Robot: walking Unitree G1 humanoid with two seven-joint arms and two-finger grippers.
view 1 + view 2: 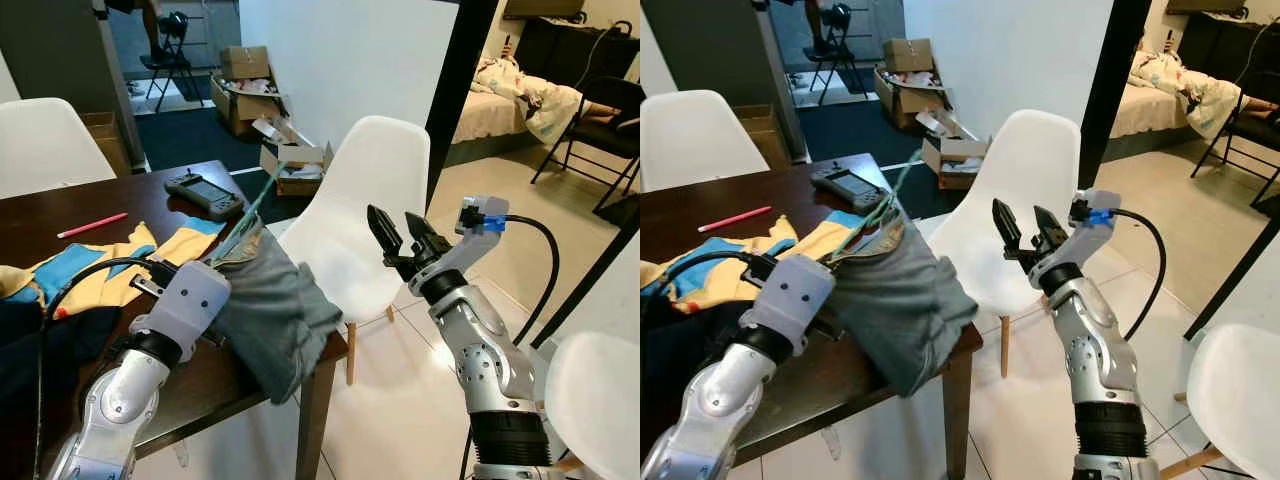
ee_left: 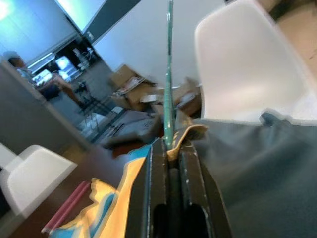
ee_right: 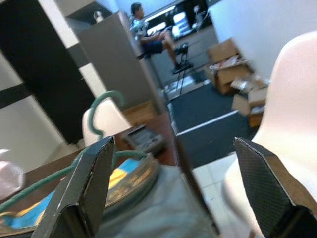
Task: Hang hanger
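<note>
Left tool point(image 2: 168, 153): closed tight on the green hanger point(image 2: 170, 74) where its thin wire leaves the waistband of a grey garment point(image 1: 280, 310); both fingers pressed against the wire.
Right tool point(image 1: 400, 238): fingers spread wide, nothing held; raised in the air right of the bench, in front of the white chair point(image 1: 370, 190).
Hanger: thin green wire, hook end pointing up and far; body largely in view above the garment's waistband; located at the near right corner of the bench point(image 1: 120, 200).
Garment: grey cloth, draped over the bench corner and hanging past its edge.
Handling, judged: hanger light and fairly stiff but springy; wire smooth and liable to twist in a narrow grip; cloth soft, limp, adding most of the weight and likely to slide along the wire if tilted.
Hold, judged: best taken at the neck just below the hook, wire kept level.
Left arm: bent, forearm laid low over the bench, wrist turned toward the far right.
Right arm: elbow low, forearm raised, fingers pointing up and left.
Other items: handheld device point(image 1: 205, 192), pink pen point(image 1: 92, 225), yellow and blue cloth point(image 1: 90, 262) on the bench.
</note>
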